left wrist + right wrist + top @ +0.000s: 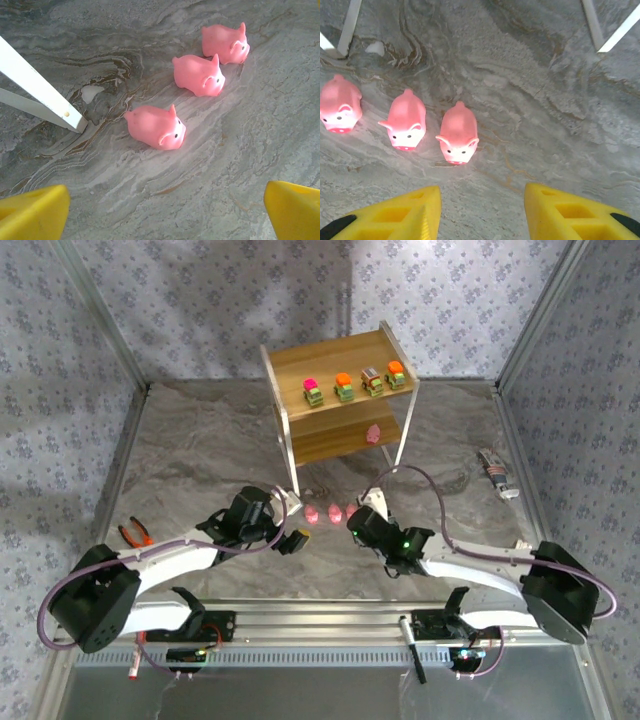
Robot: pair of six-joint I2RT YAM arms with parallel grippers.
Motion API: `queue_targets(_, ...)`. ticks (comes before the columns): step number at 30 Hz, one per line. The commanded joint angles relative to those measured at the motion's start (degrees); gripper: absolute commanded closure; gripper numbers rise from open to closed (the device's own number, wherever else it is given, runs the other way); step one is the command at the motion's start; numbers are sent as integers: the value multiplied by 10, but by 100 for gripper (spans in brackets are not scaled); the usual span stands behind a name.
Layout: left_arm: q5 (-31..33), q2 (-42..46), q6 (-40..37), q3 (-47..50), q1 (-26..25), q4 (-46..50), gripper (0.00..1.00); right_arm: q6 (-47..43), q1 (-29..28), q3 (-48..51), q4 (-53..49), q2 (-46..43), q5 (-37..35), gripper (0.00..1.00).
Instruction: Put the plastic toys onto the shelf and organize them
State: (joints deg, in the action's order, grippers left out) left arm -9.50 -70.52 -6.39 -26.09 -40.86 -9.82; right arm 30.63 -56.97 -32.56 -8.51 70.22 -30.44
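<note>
Pink pig (457, 134) lies just fwd of parted R jaws.

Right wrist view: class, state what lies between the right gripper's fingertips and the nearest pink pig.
Nothing but bare table lies between the right gripper and the nearest pink pig, the rightmost of three in a row. The right wrist view shows this stretch plainly.

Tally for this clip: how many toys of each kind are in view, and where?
Cars: 4, all on the shelf's top tier.
Pink pigs: 4, one on the lower tier, three on the table.
Total: 8 toys.
</note>
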Motion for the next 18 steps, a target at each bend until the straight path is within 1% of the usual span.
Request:
queue_targets(1, -11, 2, -2, -16, 2, 6, 0, 2, 3, 10, 47, 28, 18, 51)
queue_targets(11, -15, -1, -4, -16, 2, 5, 0, 6, 15, 4, 112, 107, 41, 51)
queue_targets(18, -10, 0, -4, -14, 2, 4, 0, -1, 37, -1, 138, 137, 60, 51)
